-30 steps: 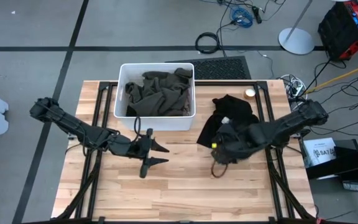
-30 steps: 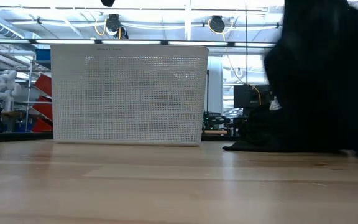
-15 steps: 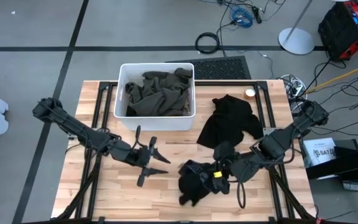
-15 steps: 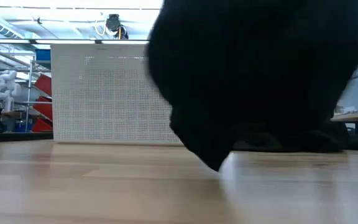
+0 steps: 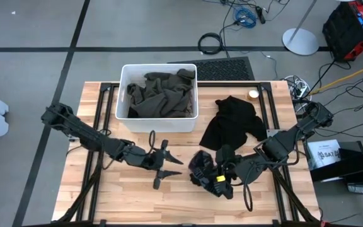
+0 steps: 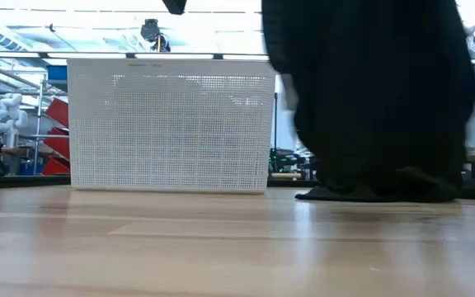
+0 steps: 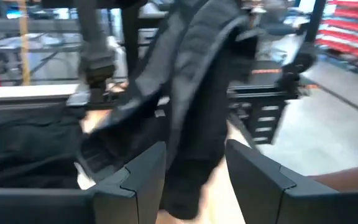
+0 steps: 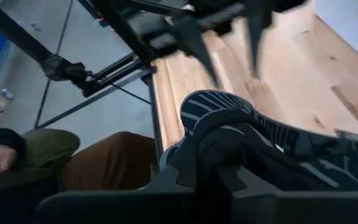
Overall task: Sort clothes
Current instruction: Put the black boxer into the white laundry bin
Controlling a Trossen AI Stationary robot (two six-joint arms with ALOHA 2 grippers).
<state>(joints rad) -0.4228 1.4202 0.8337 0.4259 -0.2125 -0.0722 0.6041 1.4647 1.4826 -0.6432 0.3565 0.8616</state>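
A black garment (image 5: 200,170) hangs in my right gripper (image 5: 208,178), which is shut on it over the table's near middle. The low view shows it as a tall dark drape (image 6: 369,91). My left gripper (image 5: 172,167) is open just to its left. Its fingers (image 7: 135,180) stand short of the hanging cloth (image 7: 191,93) without touching it. A second black garment (image 5: 235,123) lies flat on the table at the right. Dark olive clothes (image 5: 159,94) are heaped in the white bin (image 5: 123,94). My right gripper holds a bunched fold of the black garment (image 8: 229,134), several layers thick, with its striped inner side showing. The fingers come from the table's right, slanting down. The cloth hangs slack below them, clear of the table.
A small round object (image 5: 253,94) sits at the table's far right. In the right wrist view a person in olive and brown clothing (image 8: 73,162) is beyond the table's edge. Bare wood (image 5: 125,202) lies along the near side.
My right gripper has pulled one black garment up off the pile at the right. It has carried the garment toward the table's near middle and tipped more level, and the cloth now hangs there. My left gripper has moved right and a little down, toward the garment.
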